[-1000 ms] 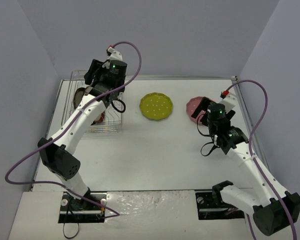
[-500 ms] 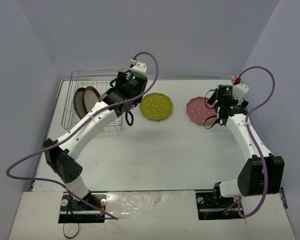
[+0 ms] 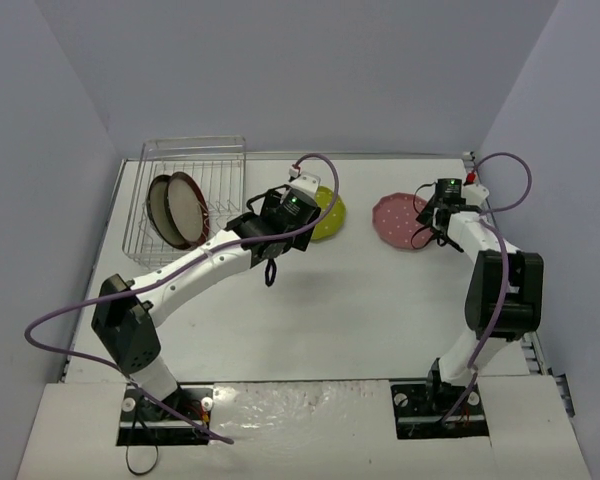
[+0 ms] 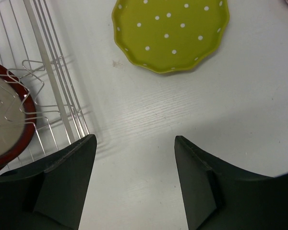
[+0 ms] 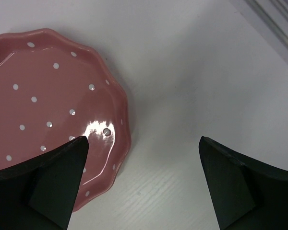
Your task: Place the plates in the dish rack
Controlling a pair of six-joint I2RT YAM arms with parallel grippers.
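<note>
My left gripper (image 4: 134, 139): fingers apart, empty; yellow-green plate (image 4: 170, 33) straight ahead | my right gripper (image 5: 143, 141): fingers apart, empty; pink plate (image 5: 48, 105) off-centre, toward one finger

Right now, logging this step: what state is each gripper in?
Left gripper: open, empty, near the yellow-green plate.
Right gripper: open, empty, over the pink plate's edge.
</note>
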